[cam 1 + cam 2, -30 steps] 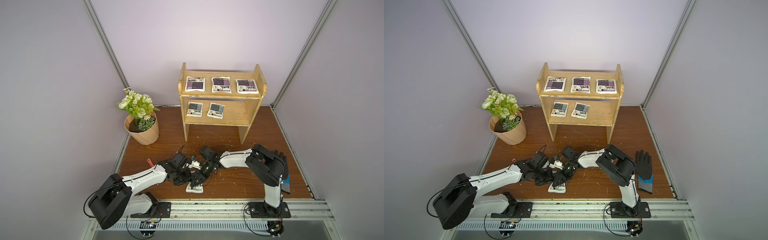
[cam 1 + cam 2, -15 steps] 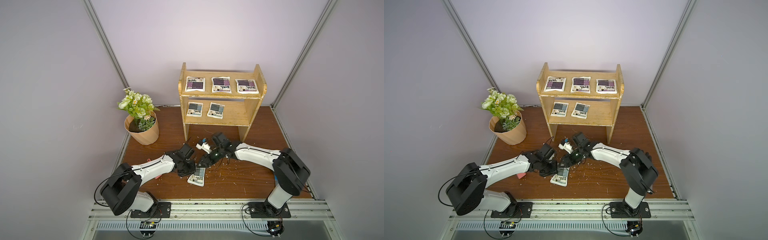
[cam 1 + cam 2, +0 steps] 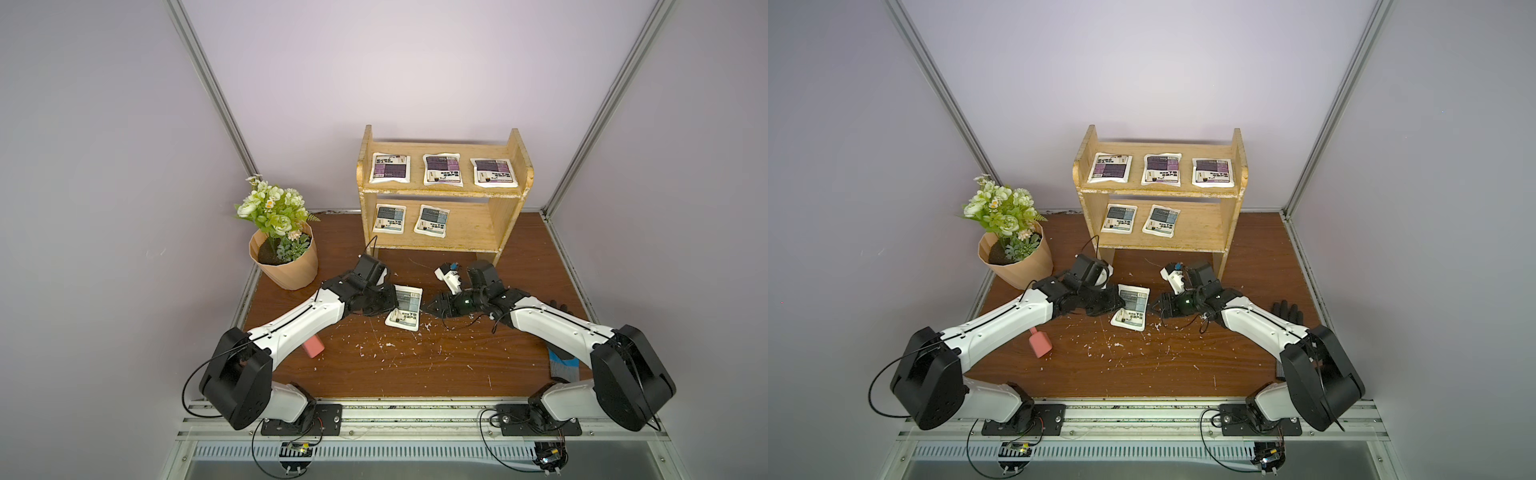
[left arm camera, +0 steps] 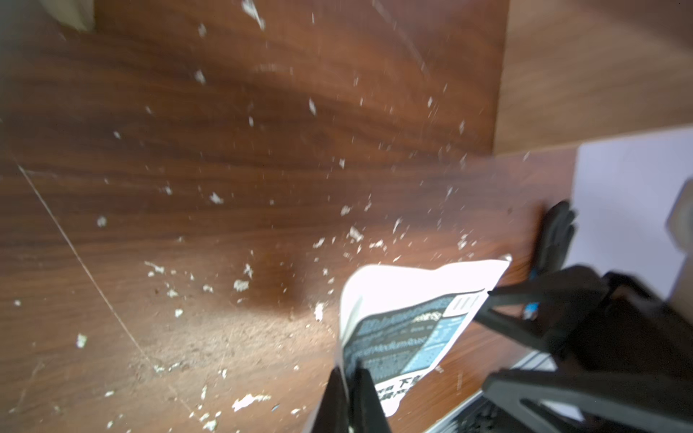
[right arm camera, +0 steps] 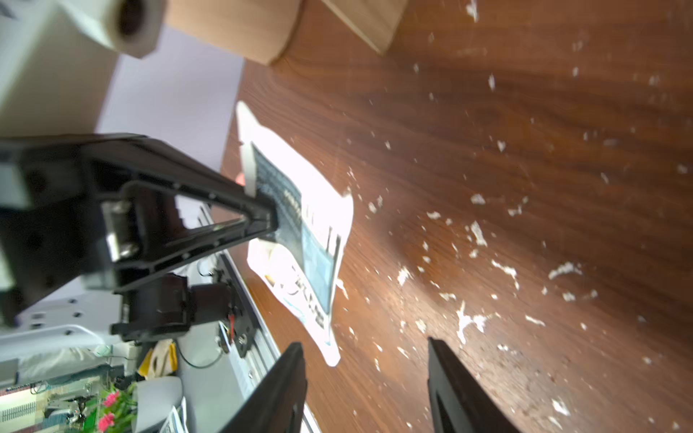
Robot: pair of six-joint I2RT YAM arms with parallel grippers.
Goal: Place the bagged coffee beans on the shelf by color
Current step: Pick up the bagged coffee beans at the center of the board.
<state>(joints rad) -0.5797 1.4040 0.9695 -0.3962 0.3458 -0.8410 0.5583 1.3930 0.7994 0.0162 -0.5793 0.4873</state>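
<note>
- The left fingers [image 4: 337, 397] pinch one edge of a grey-blue pouch [image 3: 405, 308], holding it tilted over the counter [image 3: 415, 365], in front of the shelf [image 3: 469, 226].
- The right fingers [image 5: 285, 378] stand parted and empty, just beside the pouch's far edge.
- Three purple pouches [image 3: 442, 169] fill the top tier. Two grey-blue pouches [image 3: 390, 219] lie on the lower tier, and its right part is bare.
- Step in hand, by my judgement: carrying the sixth pouch. The next move calls for lifting it to that bare spot and laying it flat, clear of the upper board.
</note>
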